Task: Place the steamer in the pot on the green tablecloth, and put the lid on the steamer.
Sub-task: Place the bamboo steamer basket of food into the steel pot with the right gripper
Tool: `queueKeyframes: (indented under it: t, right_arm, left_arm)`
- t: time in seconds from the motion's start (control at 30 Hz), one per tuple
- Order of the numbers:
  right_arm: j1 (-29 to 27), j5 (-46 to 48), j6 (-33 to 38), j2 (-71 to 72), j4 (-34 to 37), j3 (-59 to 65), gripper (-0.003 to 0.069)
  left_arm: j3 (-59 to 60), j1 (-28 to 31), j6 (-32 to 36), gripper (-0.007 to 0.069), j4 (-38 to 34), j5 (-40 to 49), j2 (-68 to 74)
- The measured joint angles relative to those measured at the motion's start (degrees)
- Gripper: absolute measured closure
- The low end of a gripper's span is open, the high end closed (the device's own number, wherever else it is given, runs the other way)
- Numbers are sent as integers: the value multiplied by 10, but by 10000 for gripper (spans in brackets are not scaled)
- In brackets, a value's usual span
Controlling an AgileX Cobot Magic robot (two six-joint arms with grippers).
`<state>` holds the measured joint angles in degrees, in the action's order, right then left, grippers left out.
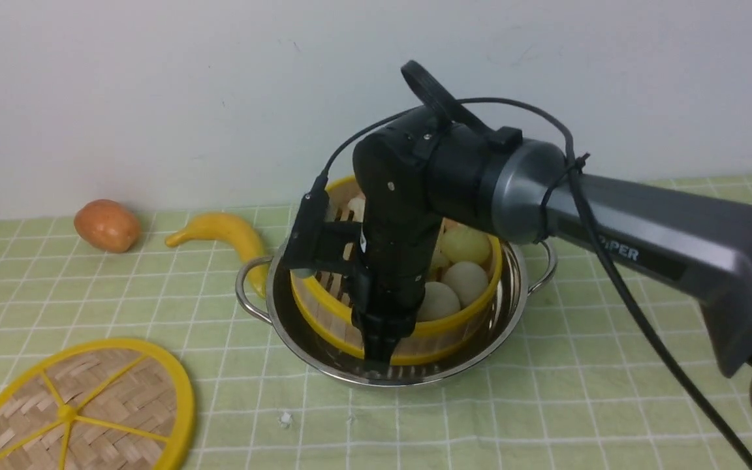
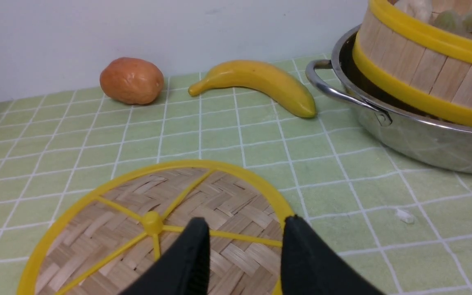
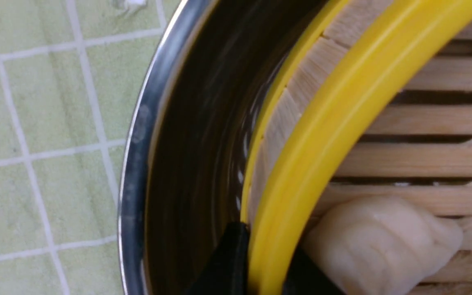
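The steamer (image 1: 461, 320), a bamboo basket with a yellow rim and several pale buns inside, sits tilted inside the steel pot (image 1: 428, 372) on the green tablecloth (image 1: 546, 391). My right gripper (image 1: 379, 346) reaches down at the steamer's near side. In the right wrist view it (image 3: 260, 262) is shut on the steamer's yellow rim (image 3: 322, 143), one finger outside the wall and one inside. The lid (image 1: 82, 411) lies flat on the cloth at the front left. My left gripper (image 2: 246, 223) is open and empty just above the lid (image 2: 109, 229); it is out of the front view.
A yellow banana (image 1: 226, 232) lies against the pot's left handle (image 1: 249, 287). An orange-brown round fruit (image 1: 107, 225) sits at the back left by the wall. A small white scrap (image 1: 284, 418) lies on the cloth in front of the pot.
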<state>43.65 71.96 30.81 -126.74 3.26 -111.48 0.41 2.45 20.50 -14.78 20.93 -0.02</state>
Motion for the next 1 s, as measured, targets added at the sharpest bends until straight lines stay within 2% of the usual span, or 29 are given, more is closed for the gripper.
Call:
queueKeyframes:
  t: [0.27, 0.5, 1.0]
  right_arm:
    - [7, 0, -45, 0, 0, 0, 604]
    - [33, 0, -71, -5, -33, 0, 604]
    - [33, -9, -78, -36, -49, 0, 604]
  left_arm:
    - [0, 0, 0, 384, 0, 0, 0]
    - [0, 0, 0, 384, 0, 0, 0]
    - [0, 0, 0, 384, 0, 0, 0]
